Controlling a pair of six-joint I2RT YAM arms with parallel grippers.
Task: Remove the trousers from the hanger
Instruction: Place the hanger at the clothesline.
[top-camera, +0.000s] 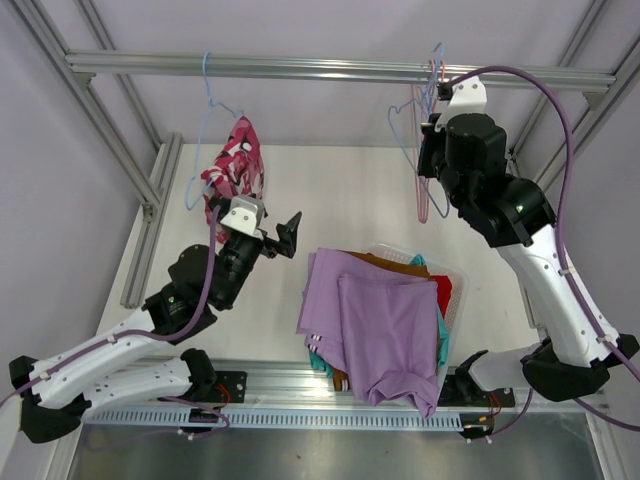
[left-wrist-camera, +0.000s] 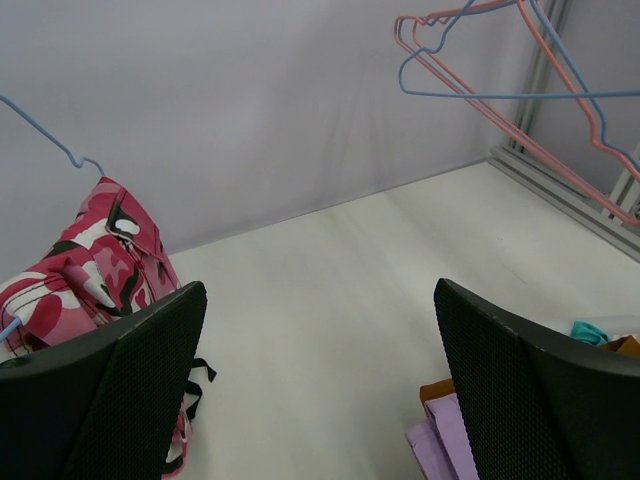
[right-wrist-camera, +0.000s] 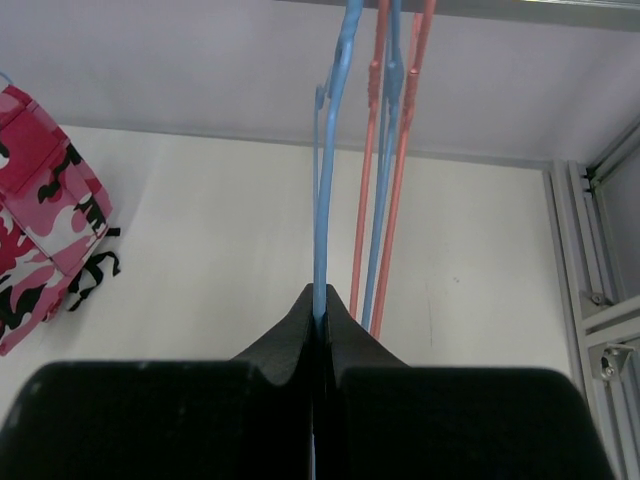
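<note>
The open left gripper (left-wrist-camera: 318, 300) may miss the camouflage trousers (left-wrist-camera: 90, 260), off to its left; the right gripper (right-wrist-camera: 322, 305) pinches a blue hanger (right-wrist-camera: 326, 200).

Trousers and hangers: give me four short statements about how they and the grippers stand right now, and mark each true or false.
1. The pink-white-black camouflage cloth trousers hang on the left-hand blue wire hanger. True.
2. The left gripper is shut on those trousers. False: it is open and holds nothing.
3. The right gripper is shut on a bare blue wire hanger. True.
4. The lilac cloth trousers hang on a hanger. False: they lie across the clear plastic bin.
</note>
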